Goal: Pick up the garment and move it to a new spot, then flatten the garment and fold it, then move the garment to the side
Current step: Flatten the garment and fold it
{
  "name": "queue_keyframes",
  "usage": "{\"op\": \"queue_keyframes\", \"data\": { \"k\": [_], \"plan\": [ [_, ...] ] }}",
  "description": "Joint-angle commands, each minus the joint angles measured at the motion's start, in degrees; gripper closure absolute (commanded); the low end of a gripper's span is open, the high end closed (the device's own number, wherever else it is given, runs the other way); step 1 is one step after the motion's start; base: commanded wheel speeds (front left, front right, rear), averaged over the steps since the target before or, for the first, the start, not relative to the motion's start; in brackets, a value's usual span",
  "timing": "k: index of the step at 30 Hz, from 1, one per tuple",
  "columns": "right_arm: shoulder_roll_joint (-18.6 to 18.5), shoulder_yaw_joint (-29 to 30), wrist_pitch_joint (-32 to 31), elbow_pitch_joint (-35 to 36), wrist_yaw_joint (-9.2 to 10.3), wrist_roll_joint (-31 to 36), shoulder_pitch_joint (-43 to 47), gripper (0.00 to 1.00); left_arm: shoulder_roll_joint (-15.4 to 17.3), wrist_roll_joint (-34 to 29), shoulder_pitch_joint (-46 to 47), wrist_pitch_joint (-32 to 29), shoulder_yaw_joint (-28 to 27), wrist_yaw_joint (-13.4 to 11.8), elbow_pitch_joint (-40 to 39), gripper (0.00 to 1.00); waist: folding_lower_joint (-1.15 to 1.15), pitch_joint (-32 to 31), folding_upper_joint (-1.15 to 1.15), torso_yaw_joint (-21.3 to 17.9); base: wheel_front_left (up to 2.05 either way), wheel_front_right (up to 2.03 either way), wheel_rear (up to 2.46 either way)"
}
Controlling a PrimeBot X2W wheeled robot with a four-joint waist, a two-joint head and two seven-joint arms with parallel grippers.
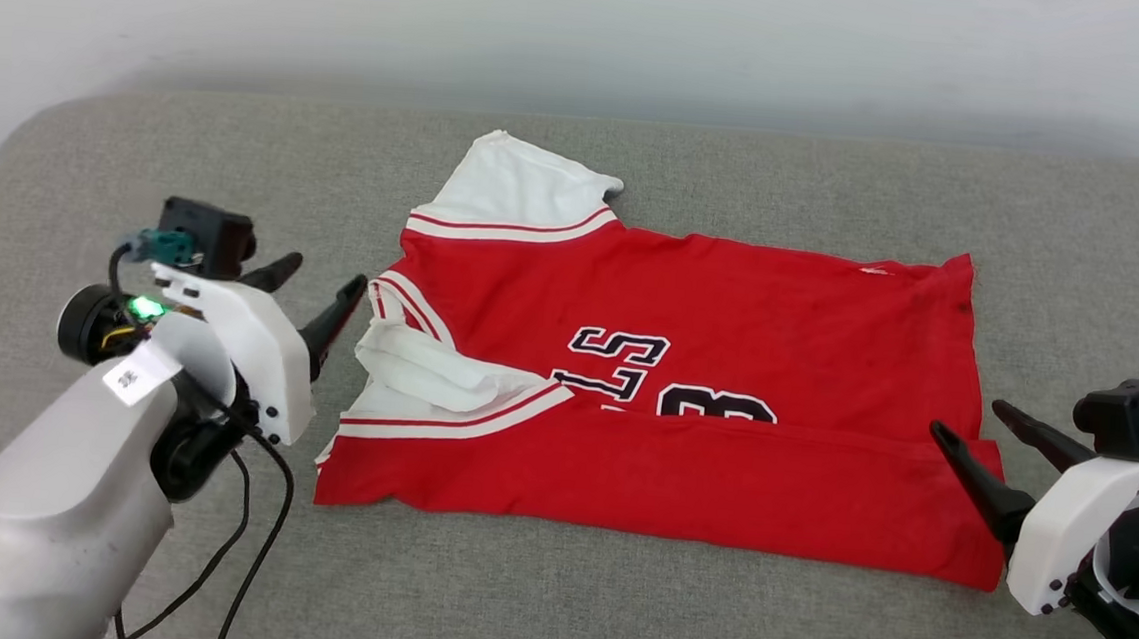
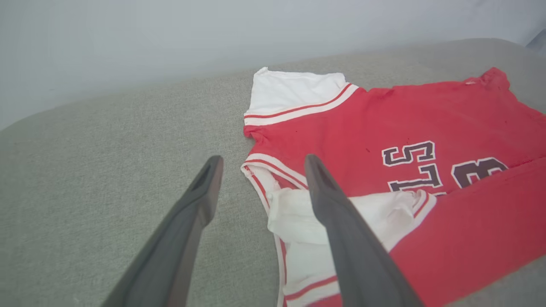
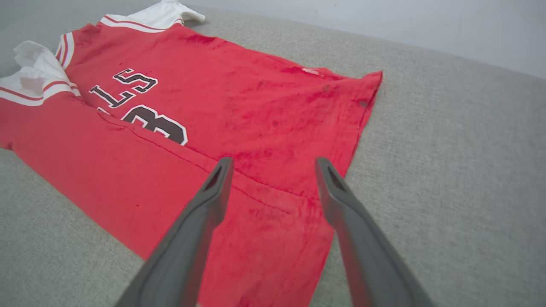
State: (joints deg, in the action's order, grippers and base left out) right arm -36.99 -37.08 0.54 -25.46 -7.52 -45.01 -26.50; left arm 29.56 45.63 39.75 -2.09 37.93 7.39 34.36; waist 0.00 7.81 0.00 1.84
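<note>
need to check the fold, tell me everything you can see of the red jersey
The garment is a soft-looking red jersey-style T-shirt with white short sleeves, red-and-white striped trim and black white-outlined lettering and a 3. It lies flat on the grey upholstered surface, neck toward the robot's left, hem toward its right. Its near long edge is folded over the front, hiding part of the print; the near sleeve is bunched by the collar.

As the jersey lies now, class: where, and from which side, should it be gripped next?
Probably the far corners of the garment: left gripper at the white sleeve, right gripper at the hem, each from its own end; that half lies unfolded.
</note>
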Motion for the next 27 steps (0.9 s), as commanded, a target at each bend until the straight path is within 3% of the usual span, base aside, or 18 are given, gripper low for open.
{"op": "queue_keyframes", "data": {
  "k": [1, 8, 14, 27],
  "plan": [
    [-0.21, 0.34, -0.03, 0.41, 0.06, 0.14, 0.71, 0.0, 0.44, -0.09, 0.76, -1.21, 0.6, 0.04, -0.54, 0.0, 0.0, -0.32, 0.0, 0.17, 0.0, 0.0, 0.0],
    [0.42, 2.2, -0.97, 1.79, 0.06, 1.19, 2.15, 0.0, 4.06, 2.41, 2.94, -18.81, 6.9, 0.03, -6.04, 0.0, 0.0, -1.17, 0.0, 0.02, 0.0, 0.0, 0.0],
    [1.26, 3.37, -1.84, 2.64, 0.06, 2.18, 2.82, 0.0, 5.84, 4.95, 1.89, -28.02, 10.59, 0.04, -7.89, 0.0, 0.0, -0.76, 0.0, -0.82, 0.0, 0.0, 0.0],
    [2.72, 4.49, -2.98, 3.8, 0.06, 3.42, 1.78, 0.0, 5.33, 7.77, -2.37, -30.85, 13.0, 0.01, -1.71, 0.0, 0.0, 1.86, 0.0, -2.7, 0.0, 0.0, 0.0]
  ]
}}
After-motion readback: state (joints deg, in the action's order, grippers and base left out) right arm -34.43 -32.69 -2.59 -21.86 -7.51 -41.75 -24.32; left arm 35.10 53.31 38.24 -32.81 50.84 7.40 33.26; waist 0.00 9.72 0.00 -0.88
